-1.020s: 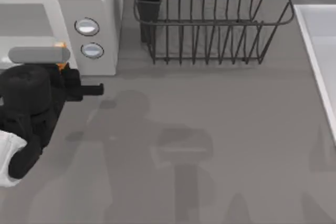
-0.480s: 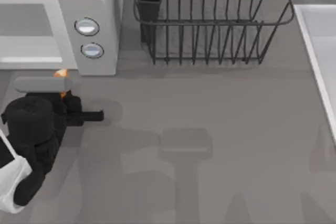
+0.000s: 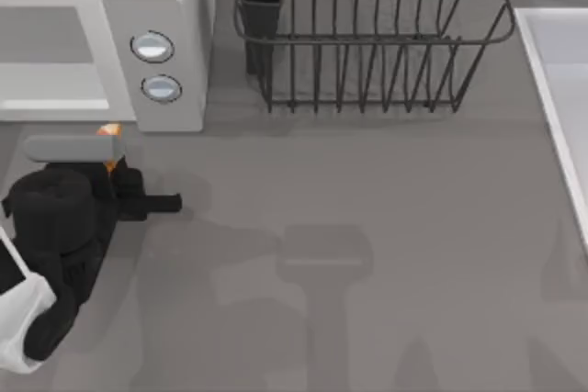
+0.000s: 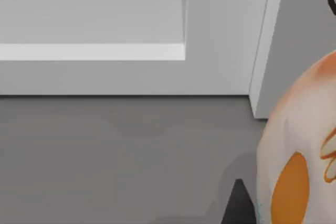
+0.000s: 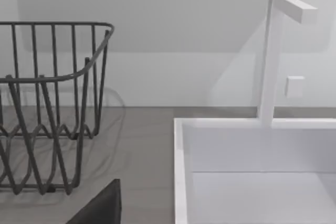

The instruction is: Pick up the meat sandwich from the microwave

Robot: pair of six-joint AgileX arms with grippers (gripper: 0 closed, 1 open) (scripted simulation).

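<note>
Left tool (image 3: 103, 142): black, at the table's left edge in the top view, just in front of the microwave's lower front, fingers closed on the small orange-and-tan meat sandwich (image 3: 108, 131). From above the sandwich shows as an orange sliver at the tool's tip, partly under a grey bar-shaped part. In the left wrist view it is a rounded pale body with orange patches (image 4: 302, 145), close against the camera.

Sandwich is outside the boxy white-and-light-grey microwave (image 3: 170, 34); a strip of bare table lies between the two. Whether it is lifted clear of the grey table (image 3: 367, 227) or just above it, cannot tell from above. The left wrist view looks onto the microwave's white front face and grey window ledge (image 4: 105, 35), with table in front.

Step in hand, as judged: retrieval largely done, item out of the appliance and held; what is left is the carry-away or lift.

Next move calls for: keep the grip firm on a soft, rounded item; raise it away from the table; hold off the microwave's front corner and its two round silvery-blue buttons (image 3: 152, 46).

Further out: black wire dish rack (image 3: 367, 34) at the back, well apart from the tool. White sink basin (image 5: 252, 171) at the table's right edge. Right arm parked near the sink; cannot tell its tool's state
</note>
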